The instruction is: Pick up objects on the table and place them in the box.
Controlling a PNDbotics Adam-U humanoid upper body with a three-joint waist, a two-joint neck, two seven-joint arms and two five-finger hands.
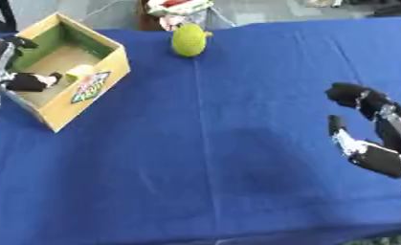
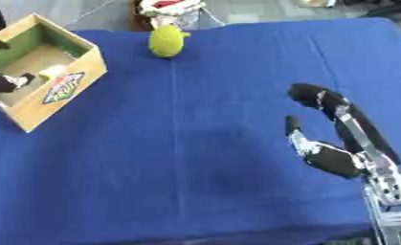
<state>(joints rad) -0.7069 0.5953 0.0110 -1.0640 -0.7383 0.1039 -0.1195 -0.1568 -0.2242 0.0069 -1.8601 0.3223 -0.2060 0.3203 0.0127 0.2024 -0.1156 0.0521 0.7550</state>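
On the far side of the blue surface (image 1: 237, 143) a yellow-green rounded object (image 1: 189, 40) lies near the far edge, well apart from both hands. It looks light and probably soft; judged best taken across its widest middle. At far left the open wooden box (image 1: 103, 81) holds a pale item (image 1: 79, 72), too indistinct to name. The left robot hand (image 1: 23, 82), cut off by the frame, sits over the box, fingers apart. The right robot hand (image 2: 325, 155) hovers at near right, fingers apart, empty.

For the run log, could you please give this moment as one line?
left hand: over box | right hand: idle, empty | yellow-green object: on table
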